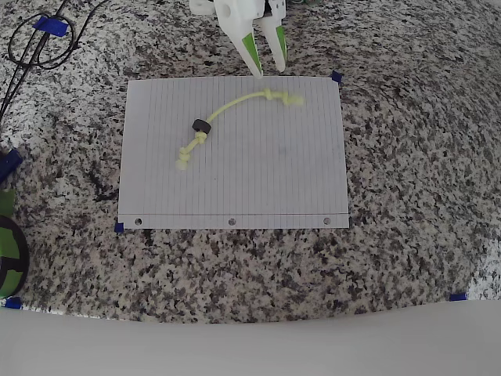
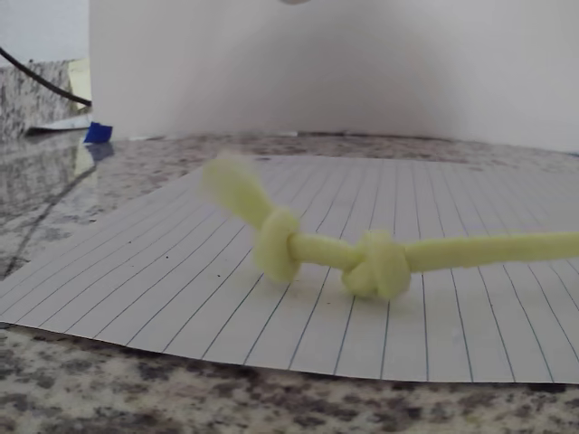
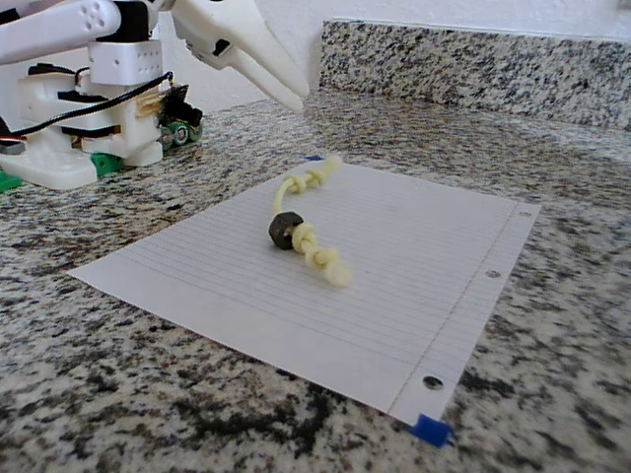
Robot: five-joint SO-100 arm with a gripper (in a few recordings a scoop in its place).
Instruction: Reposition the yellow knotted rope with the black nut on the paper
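The pincer [image 1: 268,69] hangs slightly open and empty over the paper's [image 1: 266,172] far edge, near the rope [image 1: 235,106].

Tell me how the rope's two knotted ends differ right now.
On the thin pale yellow-green knotted rope, the end by the paper's top edge lies nearest the white-and-green tool and carries no nut. The lower end lies toward the middle of the white lined paper, with the small black nut against its knot. Both rest flat on the sheet, ungripped.
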